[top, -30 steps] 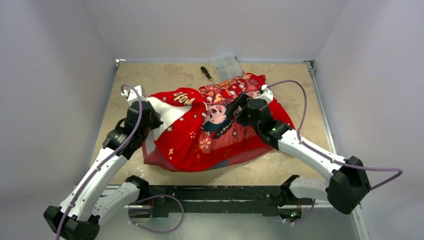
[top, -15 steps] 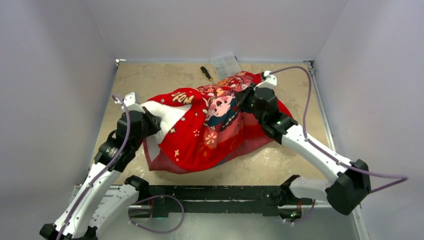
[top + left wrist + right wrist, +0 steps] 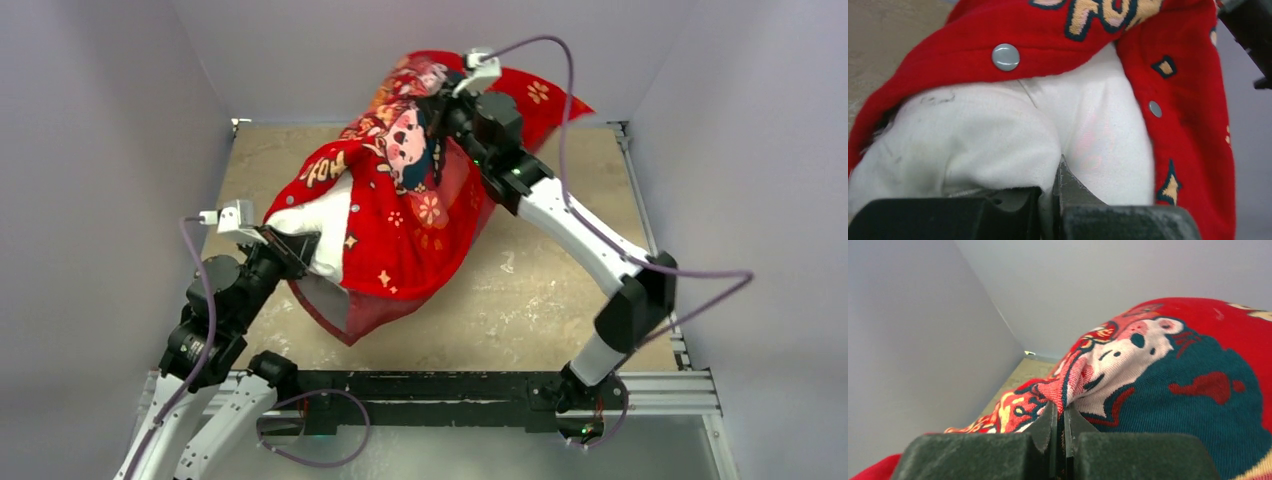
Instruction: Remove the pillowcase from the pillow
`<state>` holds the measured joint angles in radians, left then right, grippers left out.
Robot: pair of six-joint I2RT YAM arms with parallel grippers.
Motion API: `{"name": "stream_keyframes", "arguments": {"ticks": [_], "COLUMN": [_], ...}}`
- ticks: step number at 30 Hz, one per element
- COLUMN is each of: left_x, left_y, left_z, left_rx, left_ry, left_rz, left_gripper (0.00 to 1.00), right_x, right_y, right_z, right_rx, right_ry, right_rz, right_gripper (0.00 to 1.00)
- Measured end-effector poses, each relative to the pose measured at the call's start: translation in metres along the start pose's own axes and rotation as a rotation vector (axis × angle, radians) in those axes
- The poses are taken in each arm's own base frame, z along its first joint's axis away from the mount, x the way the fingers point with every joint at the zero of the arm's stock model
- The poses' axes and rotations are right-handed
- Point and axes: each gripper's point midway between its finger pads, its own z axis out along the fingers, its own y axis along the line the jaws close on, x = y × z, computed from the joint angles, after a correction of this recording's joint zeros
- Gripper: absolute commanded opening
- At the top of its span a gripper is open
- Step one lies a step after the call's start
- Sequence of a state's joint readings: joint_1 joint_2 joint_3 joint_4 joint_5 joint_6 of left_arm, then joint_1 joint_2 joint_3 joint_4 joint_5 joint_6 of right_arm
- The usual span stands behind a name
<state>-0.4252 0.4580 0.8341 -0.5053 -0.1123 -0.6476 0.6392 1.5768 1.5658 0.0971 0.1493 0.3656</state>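
Top external view: my right gripper (image 3: pixel 442 112) holds the red pillowcase (image 3: pixel 410 225) up high at the far side, and the cloth hangs down toward the table (image 3: pixel 540 300). On the right wrist view I see its two fingers pinched tight on a fold beside a cartoon face (image 3: pixel 1128 355). My left gripper (image 3: pixel 1055 180) is also held up, on the left. It is squeezed tight on a bit of the white pillow (image 3: pixel 998 135), which pokes out of the open end by the snap buttons (image 3: pixel 1005 56).
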Motion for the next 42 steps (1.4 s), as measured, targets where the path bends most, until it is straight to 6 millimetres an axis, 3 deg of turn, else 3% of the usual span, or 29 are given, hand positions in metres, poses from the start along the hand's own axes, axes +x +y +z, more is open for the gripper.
{"name": "stream_keyframes", "arguments": {"ticks": [3,6,11,13,15,18,22,25,27,33,35,38,42], "left_x": [0.01,0.033,0.089,0.111,0.128,0.145,0.156,0.163,0.163,0.156,0.146,0.127,0.1], "left_y": [-0.005,0.0,0.019,0.027,0.033,0.027,0.012,0.004,-0.002,-0.017,-0.022,-0.027,-0.032], "left_z": [0.001,0.007,0.022,0.031,0.036,0.042,0.049,0.055,0.06,0.07,0.068,0.062,0.054], "left_rx": [0.055,0.075,0.072,0.061,0.051,0.075,0.114,0.117,0.118,0.071,0.048,0.021,-0.008], "left_ry": [0.016,0.066,0.189,0.231,0.271,0.319,0.352,0.395,0.42,0.514,0.533,0.536,0.518], "left_rz": [0.0,-0.016,-0.081,-0.114,-0.139,-0.151,-0.128,-0.106,-0.092,-0.027,-0.006,0.031,0.074], "left_gripper": [0.0,0.0,0.0,0.0,0.0,0.02,0.15,0.23,0.31,0.6,0.76,0.81,0.82], "right_x": [0.015,0.05,0.134,0.148,0.145,0.121,0.081,0.072,0.082,0.141,0.153,0.172,0.205], "right_y": [0.018,0.025,0.011,0.011,0.017,0.026,0.041,0.045,0.041,0.005,-0.002,-0.009,-0.023], "right_z": [0.037,0.063,0.089,0.09,0.088,0.066,0.011,-0.027,-0.049,-0.107,-0.122,-0.137,-0.135], "right_rx": [-0.063,-0.109,-0.12,-0.122,-0.122,-0.124,-0.146,-0.146,-0.132,-0.053,-0.047,-0.052,-0.003], "right_ry": [0.0,0.039,0.177,0.204,0.199,0.16,0.107,0.097,0.123,0.295,0.333,0.378,0.453], "right_rz": [-0.054,-0.094,-0.133,-0.135,-0.129,-0.107,-0.035,0.011,0.024,0.027,0.032,0.048,0.062], "right_gripper": [0.0,0.05,0.51,0.66,0.75,0.84,0.87,0.89,0.91,0.99,0.99,0.99,0.99]}}
